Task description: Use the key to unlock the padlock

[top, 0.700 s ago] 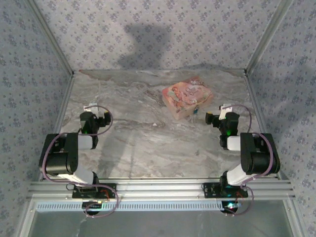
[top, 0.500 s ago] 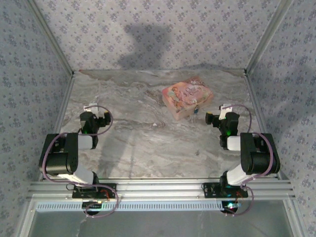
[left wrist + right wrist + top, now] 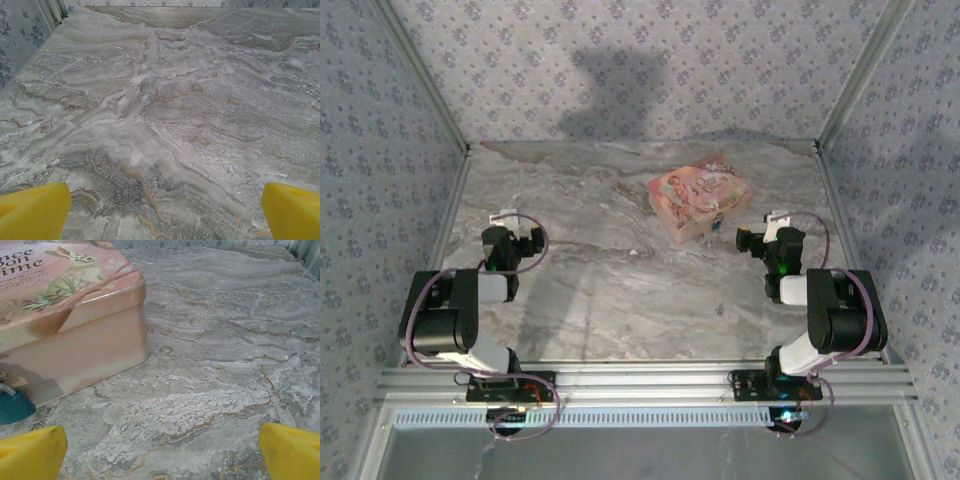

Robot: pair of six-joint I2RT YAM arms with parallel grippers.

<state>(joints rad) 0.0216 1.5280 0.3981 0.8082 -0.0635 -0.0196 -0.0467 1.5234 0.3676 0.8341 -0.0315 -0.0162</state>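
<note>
As I look down from above, one pink box stands upper right of centre on the marble bench. One teal padlock with a silvery shackle sits at the lower left of the right wrist view, just beside the box's near wall. There are two grippers. The left gripper is spread wide over bare bench, grasping nothing. The right gripper is likewise released, near the padlock but apart from it.

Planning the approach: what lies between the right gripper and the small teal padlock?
Bare grey marble tabletop, per the right wrist view, from the right gripper to the teal padlock beside the pink tin box.
</note>
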